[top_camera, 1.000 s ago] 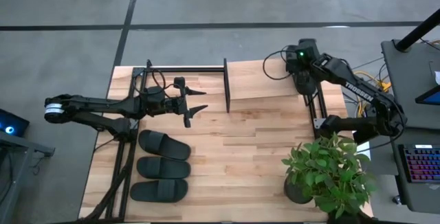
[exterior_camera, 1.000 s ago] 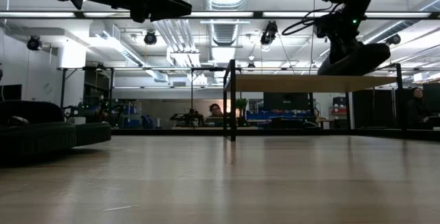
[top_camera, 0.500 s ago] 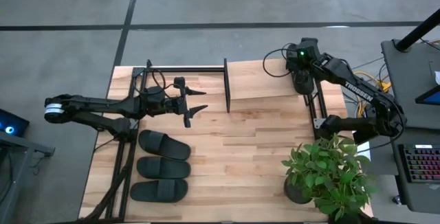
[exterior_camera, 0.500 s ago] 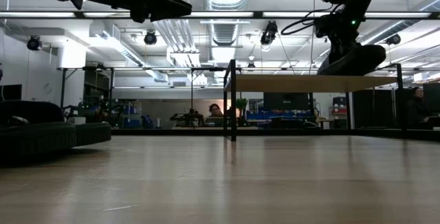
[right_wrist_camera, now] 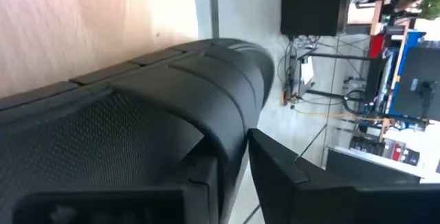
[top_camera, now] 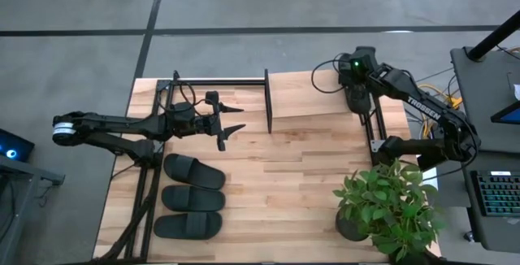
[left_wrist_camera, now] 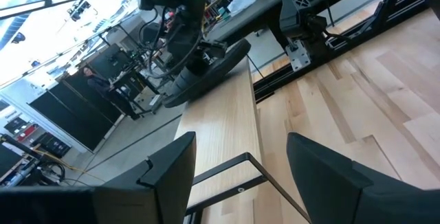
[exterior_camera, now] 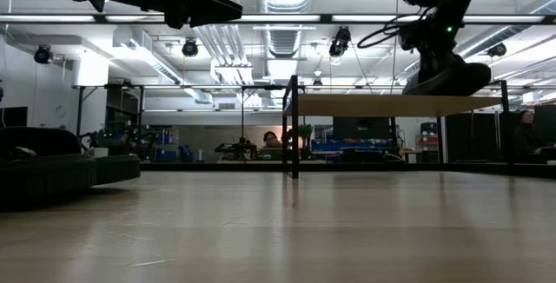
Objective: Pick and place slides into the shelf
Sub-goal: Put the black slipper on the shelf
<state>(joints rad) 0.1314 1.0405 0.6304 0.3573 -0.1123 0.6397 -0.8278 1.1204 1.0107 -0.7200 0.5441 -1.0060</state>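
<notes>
— Where's the fourth slide (exterior_camera: 447,76)?
— On the shelf (top_camera: 313,104), at its right end. The right pincer (top_camera: 358,96) is down on it, fingers opening on its strap.
— And the left pincer (top_camera: 233,128)?
— Spread apart, hovering above the surface (top_camera: 284,184), three slides (top_camera: 192,196) lying nearby

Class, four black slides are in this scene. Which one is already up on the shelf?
The slide under the right gripper, resting on the shelf at its right end. The other three slides lie in a row on the tabletop, left side.
</notes>
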